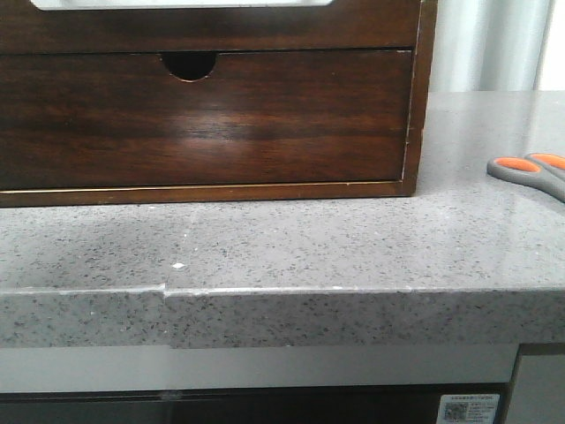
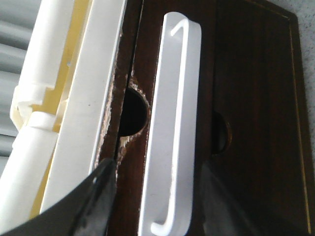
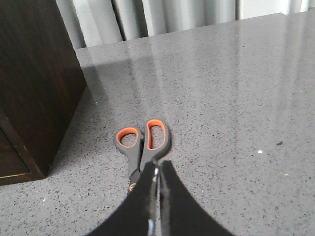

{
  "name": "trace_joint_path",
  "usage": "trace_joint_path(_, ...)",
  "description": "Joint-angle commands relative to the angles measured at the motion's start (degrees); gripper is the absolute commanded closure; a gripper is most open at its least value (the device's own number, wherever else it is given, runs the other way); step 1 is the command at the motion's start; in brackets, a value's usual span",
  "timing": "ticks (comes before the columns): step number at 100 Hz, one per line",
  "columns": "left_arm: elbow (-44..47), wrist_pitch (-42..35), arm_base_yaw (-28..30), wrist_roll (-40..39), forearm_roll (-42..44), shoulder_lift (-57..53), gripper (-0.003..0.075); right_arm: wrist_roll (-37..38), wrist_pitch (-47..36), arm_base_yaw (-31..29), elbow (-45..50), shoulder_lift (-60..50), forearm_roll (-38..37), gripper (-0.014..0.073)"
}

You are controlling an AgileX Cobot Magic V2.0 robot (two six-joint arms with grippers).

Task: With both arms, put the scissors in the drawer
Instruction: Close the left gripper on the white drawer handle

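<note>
QR sticker (image 1: 468, 409) lower right, print unreadable. Grey, orange-lined plastic scissors (image 1: 532, 171) cut off at right edge on counter (image 1: 291, 252). Right claw (image 3: 156, 196) clamped on blades; left claw (image 2: 152, 196) apart around white handle (image 2: 174, 128).

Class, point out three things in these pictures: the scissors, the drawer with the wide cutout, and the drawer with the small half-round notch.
Grey-handled scissors with orange-lined loops (image 3: 156, 136): right wrist view, on one finger loop.
Dark brown glossy drawer with wide cutout (image 2: 150, 78): left wrist view, on its wooden front.
Dark wooden drawer with half-round notch (image 1: 203, 119): front view, middle of its front.
</note>
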Motion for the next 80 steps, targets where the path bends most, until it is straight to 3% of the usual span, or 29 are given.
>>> trace_joint_path(1, -3.5, 1.5, -0.5, -0.3, 1.5, 1.7, 0.0353, -0.2, -5.0, -0.2, -2.2, 0.9, 0.0, 0.0655)
trace_joint_path(80, -4.4, 7.0, -2.1, -0.3, 6.1, 6.3, 0.0353, -0.2, -5.2, -0.1, -2.2, 0.9, 0.0, 0.0655)
